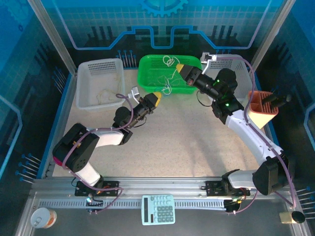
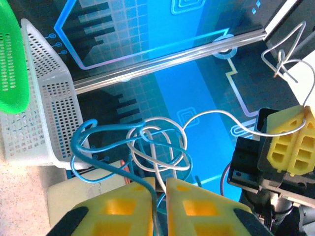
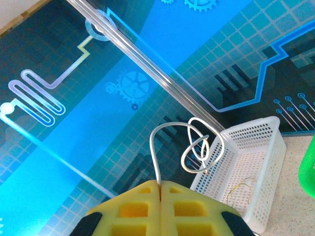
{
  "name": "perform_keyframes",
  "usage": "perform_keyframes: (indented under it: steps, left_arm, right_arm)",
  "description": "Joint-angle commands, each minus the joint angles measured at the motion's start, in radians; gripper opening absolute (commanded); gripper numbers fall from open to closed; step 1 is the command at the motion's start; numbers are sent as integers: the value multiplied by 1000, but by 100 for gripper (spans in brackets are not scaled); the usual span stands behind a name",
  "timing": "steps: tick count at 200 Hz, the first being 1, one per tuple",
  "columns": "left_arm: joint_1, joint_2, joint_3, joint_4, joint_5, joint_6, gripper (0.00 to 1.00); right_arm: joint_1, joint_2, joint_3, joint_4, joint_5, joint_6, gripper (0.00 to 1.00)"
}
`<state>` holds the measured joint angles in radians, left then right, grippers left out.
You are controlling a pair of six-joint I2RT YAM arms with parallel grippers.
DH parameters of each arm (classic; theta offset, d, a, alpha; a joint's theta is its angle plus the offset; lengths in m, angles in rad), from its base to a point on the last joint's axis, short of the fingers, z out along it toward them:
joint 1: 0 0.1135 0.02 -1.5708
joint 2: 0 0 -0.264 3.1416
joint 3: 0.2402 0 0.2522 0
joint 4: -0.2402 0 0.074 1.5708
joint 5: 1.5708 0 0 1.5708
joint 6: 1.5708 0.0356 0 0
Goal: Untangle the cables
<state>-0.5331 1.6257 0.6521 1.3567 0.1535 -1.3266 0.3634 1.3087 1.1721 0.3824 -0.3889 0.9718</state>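
Observation:
A small tangle of cables [image 2: 158, 147], one blue and one whitish, hangs in the air just beyond my left gripper [image 2: 160, 181]. That gripper is closing on the blue strand running between its yellow fingers. The white cable [image 3: 156, 147] arcs across to my right gripper [image 3: 160, 184], which is shut on its end, with curled loops [image 3: 203, 146] past the fingertips. From above, my left gripper [image 1: 157, 95] and right gripper [image 1: 179, 65] face each other over the front of the green basket [image 1: 147, 78], with the thin cable [image 1: 170, 84] between them.
More loose cables [image 1: 170, 61] lie in the green basket. A white basket [image 1: 88, 83] at the back left holds a yellowish cord [image 3: 242, 189]. An orange holder [image 1: 262, 110] stands at the right. A calculator [image 1: 158, 209] and a small tin [image 1: 43, 218] sit on the near rail.

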Motion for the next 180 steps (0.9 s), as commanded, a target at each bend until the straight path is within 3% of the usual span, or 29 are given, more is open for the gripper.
perform_keyframes:
  steps: [1,30,69,115,180]
  left_arm:
    - [-4,-33,-8,45,-20,15,2]
    - [0,-38,-20,45,-21,23,0]
    - [28,-58,-79,45,-20,29,0]
    - [96,-106,-217,45,-31,45,0]
    - [210,-167,-381,44,-15,55,0]
  right_arm:
    - [-24,-42,-10,18,25,-14,0]
    - [-75,-70,-32,-8,38,-23,0]
    - [-216,-145,-69,-77,58,-61,0]
    - [-365,-236,-105,-195,126,-128,0]
    - [-485,-311,-142,-277,217,-150,0]
